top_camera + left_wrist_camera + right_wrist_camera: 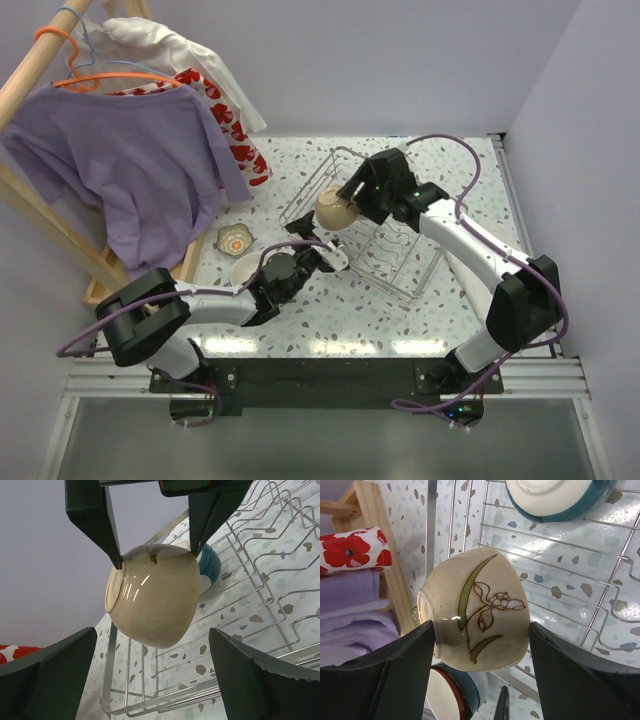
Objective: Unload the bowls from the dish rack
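- Your right pincer (345, 203) is clamped on the tan bowl (475, 625), with one finger on each side of it. The bowl is tipped on its side, and its flower drawing faces the right wrist camera.
- In the top view the tan bowl hangs over the 9 o'clock edge of the dish rack (410, 280), lifted off the wires.
- Your left pincer (325, 250) stands apart with nothing between its fingers. It sits at 6 o'clock of the tan bowl and points at it.
- A teal bowl (555, 497) lies in the dish rack, at 12 o'clock of the tan bowl in the right wrist view.
- Two more bowls sit on the desk (350, 320), at 9 o'clock of your left pincer. One is a patterned bowl (236, 240), and a pale-inside bowl (246, 270) sits just beside it.
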Controlling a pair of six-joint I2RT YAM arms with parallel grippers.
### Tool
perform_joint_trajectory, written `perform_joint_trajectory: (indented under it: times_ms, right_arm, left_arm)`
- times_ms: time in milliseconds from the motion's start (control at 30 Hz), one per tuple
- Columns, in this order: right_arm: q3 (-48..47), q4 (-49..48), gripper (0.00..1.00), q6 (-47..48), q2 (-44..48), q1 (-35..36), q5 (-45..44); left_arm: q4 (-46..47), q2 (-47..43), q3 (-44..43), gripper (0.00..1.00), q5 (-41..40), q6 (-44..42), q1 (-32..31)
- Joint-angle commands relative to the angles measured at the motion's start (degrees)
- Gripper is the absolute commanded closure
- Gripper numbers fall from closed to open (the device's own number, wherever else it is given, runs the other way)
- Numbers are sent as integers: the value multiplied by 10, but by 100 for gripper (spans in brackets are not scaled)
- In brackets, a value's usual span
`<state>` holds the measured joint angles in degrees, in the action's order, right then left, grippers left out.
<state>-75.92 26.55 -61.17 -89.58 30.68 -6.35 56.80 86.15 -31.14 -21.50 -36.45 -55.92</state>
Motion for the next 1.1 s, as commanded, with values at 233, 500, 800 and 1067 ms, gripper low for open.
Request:
perform_joint_trajectory:
  times_ms: [233, 500, 800, 1067]
  right_arm:
    - [-13, -48, 100, -65, 9, -4, 17]
    - [-5, -54, 100, -79, 13, -4, 29]
    - [-8, -53, 100, -88, 27, -4, 28]
    - [7, -54, 100, -99, 55, -4, 46]
  left_arm:
    - [203, 131, -51, 5, -150, -114, -40]
    - [408, 243, -103, 8, -241, -264, -62]
    - [431, 274, -125, 16, -273, -293, -61]
    - [504, 278, -129, 25, -285, -370, -58]
